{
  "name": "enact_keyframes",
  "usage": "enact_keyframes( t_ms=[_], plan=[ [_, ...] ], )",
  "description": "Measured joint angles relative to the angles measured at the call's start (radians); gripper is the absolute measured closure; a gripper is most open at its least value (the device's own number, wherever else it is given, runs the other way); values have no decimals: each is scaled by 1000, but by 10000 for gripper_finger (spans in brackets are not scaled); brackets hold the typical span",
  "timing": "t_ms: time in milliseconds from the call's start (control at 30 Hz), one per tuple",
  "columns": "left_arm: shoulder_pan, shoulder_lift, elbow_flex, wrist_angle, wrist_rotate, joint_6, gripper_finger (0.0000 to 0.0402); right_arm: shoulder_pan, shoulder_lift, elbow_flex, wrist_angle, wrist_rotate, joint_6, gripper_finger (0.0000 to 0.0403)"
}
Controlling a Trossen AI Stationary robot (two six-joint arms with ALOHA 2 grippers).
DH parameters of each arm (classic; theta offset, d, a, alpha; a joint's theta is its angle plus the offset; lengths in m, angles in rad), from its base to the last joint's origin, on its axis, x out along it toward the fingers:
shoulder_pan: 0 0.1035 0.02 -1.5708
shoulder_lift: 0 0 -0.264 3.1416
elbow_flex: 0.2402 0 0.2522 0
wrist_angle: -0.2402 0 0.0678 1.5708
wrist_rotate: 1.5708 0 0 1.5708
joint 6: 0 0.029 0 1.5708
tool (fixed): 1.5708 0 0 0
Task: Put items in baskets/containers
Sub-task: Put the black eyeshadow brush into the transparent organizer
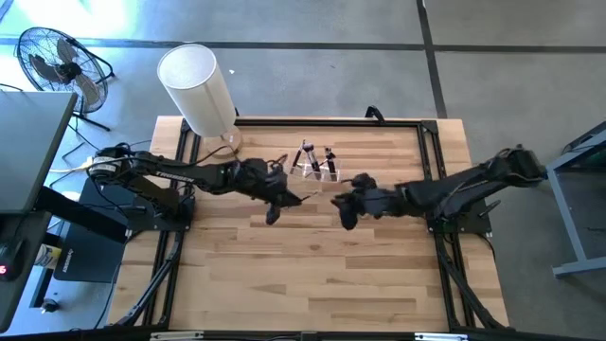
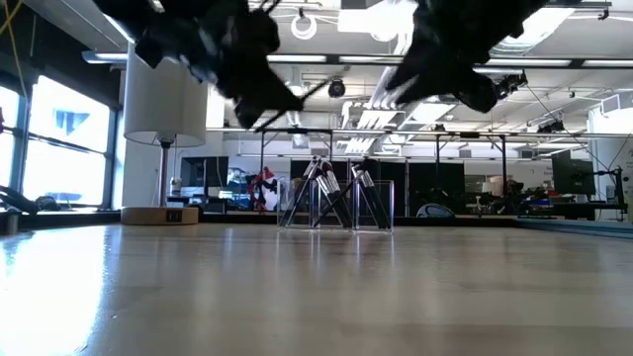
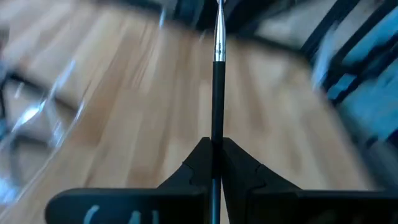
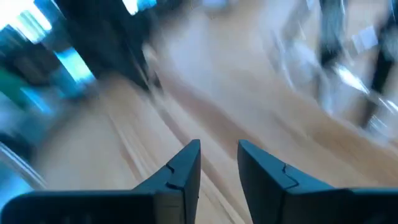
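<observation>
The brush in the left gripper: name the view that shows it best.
Left wrist view: the brush runs dark-handled from the shut left gripper. The high view gives a thin sliver, the low view a dark line; the right wrist view shows nothing of it.

Pale wooden plank table (image 1: 312,275) with a black frame along its edges. Standing on it toward the far edge, a small clear holder (image 1: 316,169), hardly visible but for glinting edges, just beyond the gap between the left gripper (image 1: 284,202) and right gripper (image 1: 343,206), with several thin dark-handled brushes (image 1: 305,155) leaning inside. Standing at the far left corner, beyond the left gripper, a large white cylinder (image 1: 197,88) on a short wooden base. Bare planks directly beneath both grippers and on the near side of them.
</observation>
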Motion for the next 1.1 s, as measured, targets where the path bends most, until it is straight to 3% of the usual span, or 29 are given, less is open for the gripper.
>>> enact_keyframes(
  t_ms=[67,167,267,467,700,1100],
  plan=[
    [5,0,0,101,21,-52,391,13,-31,-106,301,81,-32,306],
    [25,0,0,195,43,-137,391,17,-37,-211,672,108,-162,309],
    [55,0,0,259,50,-225,391,15,-31,-241,842,113,-261,307],
    [93,0,0,331,50,-373,390,-7,-29,-179,850,121,-361,304],
    [90,1,1,422,42,-395,390,-64,-2,-96,759,104,-316,304],
    [90,1,1,450,23,-395,390,-148,144,51,745,-37,-368,304]
  ],
)
